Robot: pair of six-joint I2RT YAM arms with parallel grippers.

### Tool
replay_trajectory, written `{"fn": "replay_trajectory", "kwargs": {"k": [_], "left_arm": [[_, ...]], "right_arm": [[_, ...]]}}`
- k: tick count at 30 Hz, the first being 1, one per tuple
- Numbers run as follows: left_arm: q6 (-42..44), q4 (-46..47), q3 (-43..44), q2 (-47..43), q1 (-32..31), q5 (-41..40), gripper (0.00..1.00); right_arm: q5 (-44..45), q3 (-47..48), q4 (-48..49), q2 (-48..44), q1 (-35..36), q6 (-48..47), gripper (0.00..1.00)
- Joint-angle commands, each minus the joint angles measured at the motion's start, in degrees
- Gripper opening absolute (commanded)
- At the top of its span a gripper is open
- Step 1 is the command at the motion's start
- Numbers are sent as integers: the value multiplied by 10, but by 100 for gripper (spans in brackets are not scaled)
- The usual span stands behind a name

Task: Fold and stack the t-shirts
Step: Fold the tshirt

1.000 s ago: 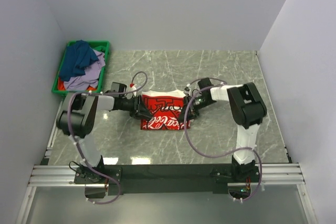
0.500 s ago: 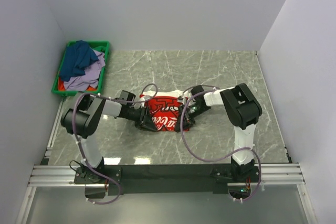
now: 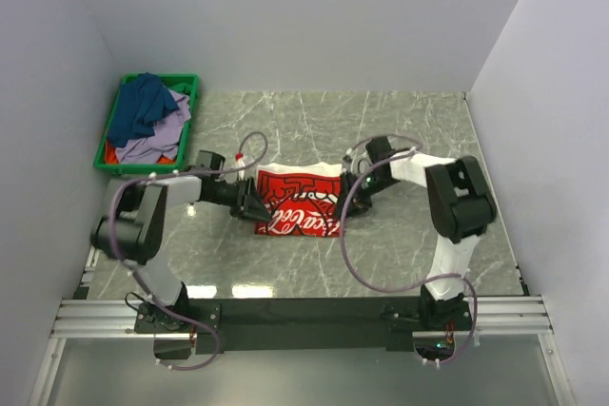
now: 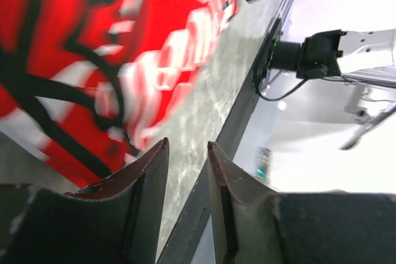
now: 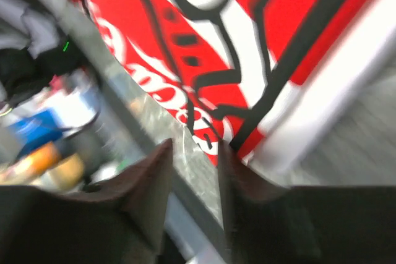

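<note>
The red printed t-shirt (image 3: 297,204) is matt cloth, the marbled table (image 3: 409,130) glossy, the crate (image 3: 193,87) plastic.

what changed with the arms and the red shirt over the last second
Both hands moved in over the red t-shirt, then back out to its edges, the left hand leftward, the right hand rightward and slightly farther from the bases. Half a second ago they were closed in on its sides; now both are open and empty. The shirt lies folded in the same spot. The green crate and its pile stayed put.
</note>
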Motion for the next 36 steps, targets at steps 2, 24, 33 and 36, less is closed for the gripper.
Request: {"fn": "replay_trajectory", "kwargs": {"k": [2,24,33,36], "left_arm": [[31,-49,42,-154,27,-50,39],[-11,-79,85,-360,110,-323,78],[31,-90,125,-294,110,-316,78],[45,-92,141,-268,110,-311,77]], "right_arm": [[160,80,33,-162,21,37,48],[531,172,-43,44,250,17,81],[541,110,-104,-22,77,-151,77],[540,87,-99,-36,4,-236,77]]}}
